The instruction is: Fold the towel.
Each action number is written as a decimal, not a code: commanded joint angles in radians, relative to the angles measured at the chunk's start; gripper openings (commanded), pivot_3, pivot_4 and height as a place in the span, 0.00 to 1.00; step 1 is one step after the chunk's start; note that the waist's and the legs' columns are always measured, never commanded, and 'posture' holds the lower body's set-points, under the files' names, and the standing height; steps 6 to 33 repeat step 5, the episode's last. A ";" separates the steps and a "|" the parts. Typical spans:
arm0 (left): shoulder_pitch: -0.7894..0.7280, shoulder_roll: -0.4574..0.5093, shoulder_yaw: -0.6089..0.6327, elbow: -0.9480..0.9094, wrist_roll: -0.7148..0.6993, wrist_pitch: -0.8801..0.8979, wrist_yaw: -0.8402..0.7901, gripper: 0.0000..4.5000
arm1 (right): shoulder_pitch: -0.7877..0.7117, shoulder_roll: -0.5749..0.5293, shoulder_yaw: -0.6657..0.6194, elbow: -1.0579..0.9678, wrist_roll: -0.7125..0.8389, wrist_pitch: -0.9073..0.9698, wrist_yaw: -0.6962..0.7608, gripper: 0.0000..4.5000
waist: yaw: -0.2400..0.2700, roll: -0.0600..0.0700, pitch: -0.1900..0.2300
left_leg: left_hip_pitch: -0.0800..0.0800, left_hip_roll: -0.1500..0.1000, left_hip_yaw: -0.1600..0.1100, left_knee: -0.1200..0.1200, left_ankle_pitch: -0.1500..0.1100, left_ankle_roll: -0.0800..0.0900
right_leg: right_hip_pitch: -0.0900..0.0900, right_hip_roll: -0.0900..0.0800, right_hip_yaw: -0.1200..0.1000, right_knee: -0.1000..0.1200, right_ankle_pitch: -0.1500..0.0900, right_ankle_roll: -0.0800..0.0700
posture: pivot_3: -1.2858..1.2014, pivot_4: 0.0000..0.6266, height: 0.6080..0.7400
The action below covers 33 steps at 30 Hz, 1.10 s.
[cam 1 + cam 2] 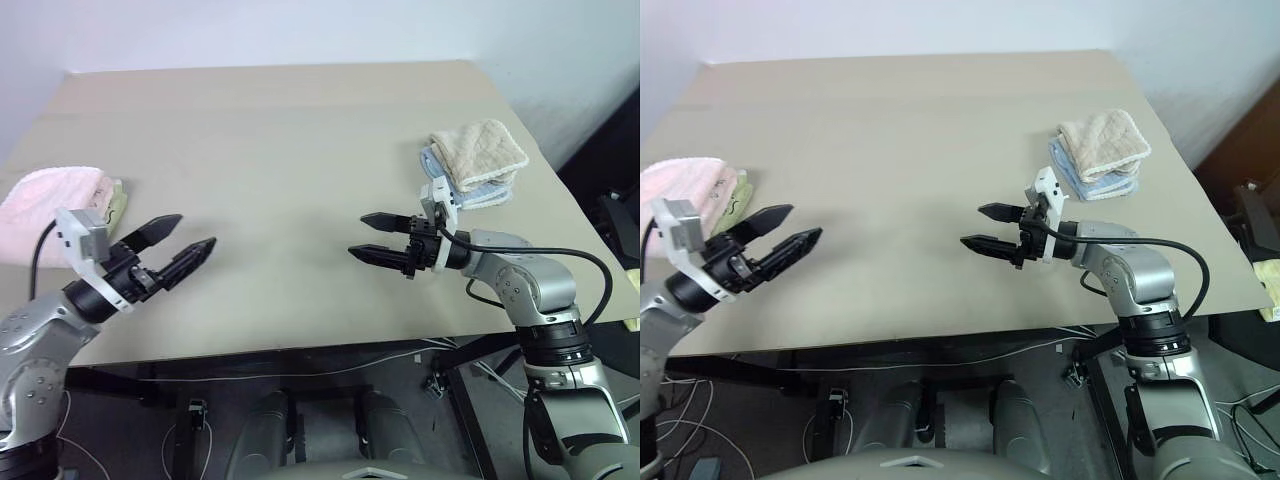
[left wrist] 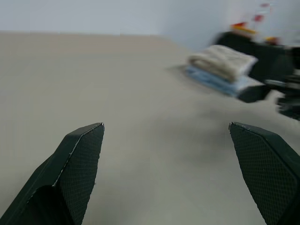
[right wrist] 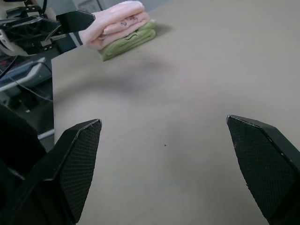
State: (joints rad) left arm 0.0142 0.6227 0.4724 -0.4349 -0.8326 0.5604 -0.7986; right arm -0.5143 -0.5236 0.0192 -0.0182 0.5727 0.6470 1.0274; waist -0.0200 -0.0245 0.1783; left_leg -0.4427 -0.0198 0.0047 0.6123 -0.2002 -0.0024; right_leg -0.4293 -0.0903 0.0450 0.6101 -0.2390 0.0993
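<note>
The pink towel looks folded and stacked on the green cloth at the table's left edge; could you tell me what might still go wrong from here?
The towel sits on the green cloth right at the table edge, so a nudge could tip the stack off. The left gripper is open, empty and hanging close beside that stack, so a swing back might brush it. The right gripper, also open, hovers near the beige cloth and blue cloth and could snag them.
</note>
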 commanded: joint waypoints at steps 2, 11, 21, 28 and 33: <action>0.014 0.045 -0.099 -0.028 0.027 -0.079 -0.178 0.99 | 0.011 -0.013 -0.051 -0.051 0.035 -0.018 0.011 1.00 | 0.000 0.000 0.000 | 0.000 0.000 0.000 0.000 0.000 0.000 | 0.000 0.001 0.000 0.000 0.000 0.000 | 0.52 0.24 1.00; -0.002 0.052 -0.119 0.005 0.042 -0.116 -0.220 0.99 | 0.017 -0.032 -0.042 -0.053 0.033 -0.008 0.030 1.00 | 0.001 0.000 0.000 | 0.000 0.001 0.000 0.001 0.000 0.000 | 0.000 0.001 -0.001 0.000 0.000 0.000 | 0.52 0.24 1.00; -0.002 0.052 -0.119 0.005 0.042 -0.116 -0.220 0.99 | 0.017 -0.032 -0.042 -0.053 0.033 -0.008 0.030 1.00 | 0.001 0.000 0.000 | 0.000 0.001 0.000 0.001 0.000 0.000 | 0.000 0.001 -0.001 0.000 0.000 0.000 | 0.52 0.24 1.00; -0.002 0.052 -0.119 0.005 0.042 -0.116 -0.220 0.99 | 0.017 -0.032 -0.042 -0.053 0.033 -0.008 0.030 1.00 | 0.001 0.000 0.000 | 0.000 0.001 0.000 0.001 0.000 0.000 | 0.000 0.001 -0.001 0.000 0.000 0.000 | 0.52 0.24 1.00; -0.002 0.052 -0.119 0.005 0.042 -0.116 -0.220 0.99 | 0.017 -0.032 -0.042 -0.053 0.033 -0.008 0.030 1.00 | 0.001 0.000 0.000 | 0.000 0.001 0.000 0.001 0.000 0.000 | 0.000 0.001 -0.001 0.000 0.000 0.000 | 0.52 0.24 1.00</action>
